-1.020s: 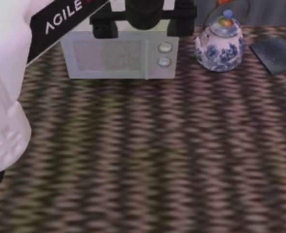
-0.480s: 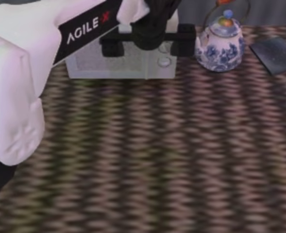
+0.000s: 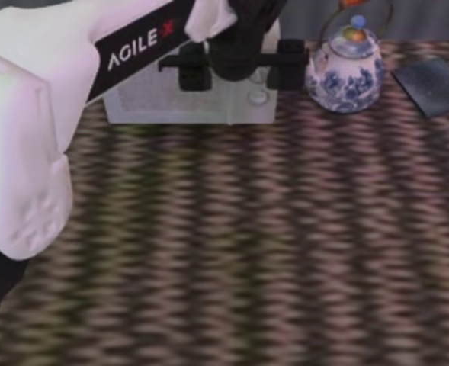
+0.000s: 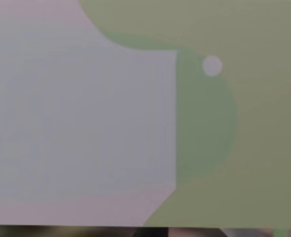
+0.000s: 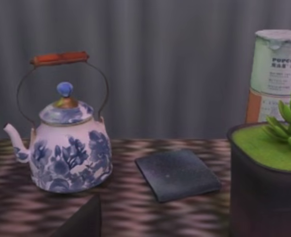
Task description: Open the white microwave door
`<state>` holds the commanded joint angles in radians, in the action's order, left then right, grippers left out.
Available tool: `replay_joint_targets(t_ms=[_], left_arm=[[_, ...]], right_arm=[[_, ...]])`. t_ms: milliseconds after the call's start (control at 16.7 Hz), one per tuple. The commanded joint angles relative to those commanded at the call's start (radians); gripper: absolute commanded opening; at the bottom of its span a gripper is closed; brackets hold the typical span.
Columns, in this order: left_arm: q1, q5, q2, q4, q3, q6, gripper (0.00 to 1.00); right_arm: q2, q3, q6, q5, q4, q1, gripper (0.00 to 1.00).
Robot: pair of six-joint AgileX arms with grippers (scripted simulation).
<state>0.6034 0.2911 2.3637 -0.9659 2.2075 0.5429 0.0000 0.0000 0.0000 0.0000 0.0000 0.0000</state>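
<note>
The white microwave (image 3: 190, 107) stands at the table's back, left of centre. Its door (image 3: 159, 95) with the grey mesh window looks closed. A slim handle strip (image 3: 230, 107) runs beside a round knob (image 3: 258, 97). My left arm reaches over the microwave from the left. My left gripper (image 3: 241, 70) hangs over the top of the front, open. One dark finger (image 3: 194, 72) is over the door and the other over the panel's right edge. The left wrist view holds only a pale surface (image 4: 86, 123), very close. My right gripper is outside the top view.
A blue-and-white floral teapot (image 3: 346, 72) stands just right of the microwave, close to the left gripper's right finger. A dark flat pad (image 3: 434, 85) lies farther right. The right wrist view also shows a potted green plant (image 5: 269, 173) and a popcorn can (image 5: 276, 74).
My left arm has swung right and its gripper has come down over the microwave's front. In the last half second the finger over the door has moved inward, narrowing the gap.
</note>
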Motion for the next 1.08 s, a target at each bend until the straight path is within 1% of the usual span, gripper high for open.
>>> replay_joint_targets(t_ms=[300, 360, 780, 840, 1080], left_arm=[[0.0, 0.0, 0.0, 0.0, 0.0, 0.0, 0.02], [0.0, 0.0, 0.0, 0.0, 0.0, 0.0, 0.0], [0.0, 0.0, 0.0, 0.0, 0.0, 0.0, 0.0], [0.032, -0.022, -0.001, 0.005, -0.024, 0.009, 0.0], [0.032, -0.01, -0.043, 0.029, -0.076, 0.015, 0.0]], right_arm=[[0.0, 0.0, 0.0, 0.0, 0.0, 0.0, 1.0], [0.0, 0.0, 0.0, 0.0, 0.0, 0.0, 1.0], [0.0, 0.0, 0.0, 0.0, 0.0, 0.0, 1.0], [0.0, 0.0, 0.0, 0.0, 0.0, 0.0, 1.0], [0.0, 0.0, 0.0, 0.0, 0.0, 0.0, 1.0]])
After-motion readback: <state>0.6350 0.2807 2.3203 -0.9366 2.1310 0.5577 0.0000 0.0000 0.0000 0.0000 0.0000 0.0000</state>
